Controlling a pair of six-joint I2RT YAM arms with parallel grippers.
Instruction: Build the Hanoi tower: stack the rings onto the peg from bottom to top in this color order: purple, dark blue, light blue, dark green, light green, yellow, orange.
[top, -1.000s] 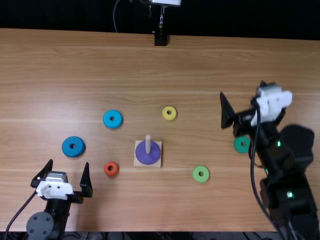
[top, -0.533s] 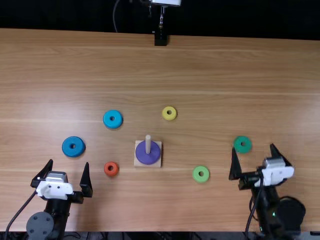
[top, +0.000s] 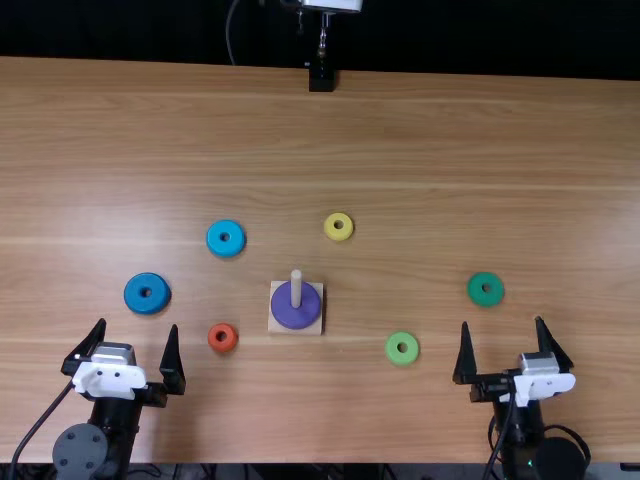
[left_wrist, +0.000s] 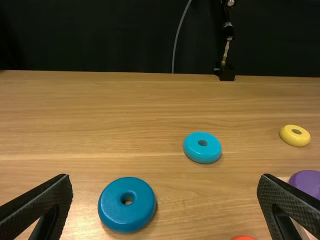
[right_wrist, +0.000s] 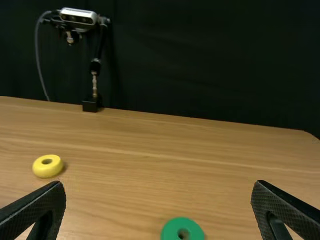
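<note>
Seeing, at the top view's lower left, the wide, empty left gripper (top: 138, 326); seeing, just above its gap, the dark blue ring (top: 135, 294) (round, so without a long axis to match). Passing rightward to the peg (top: 296, 287) and seated purple ring (top: 296, 316), just below centre. Finding the right gripper (top: 502, 323), also wide, at lower right, much farther from that blue: probably leaving this pick to the left.

Orange ring (left_wrist: 243, 238), purple ring (left_wrist: 306, 181) cut off in left wrist view, dark green ring (right_wrist: 172, 229) in right
</note>
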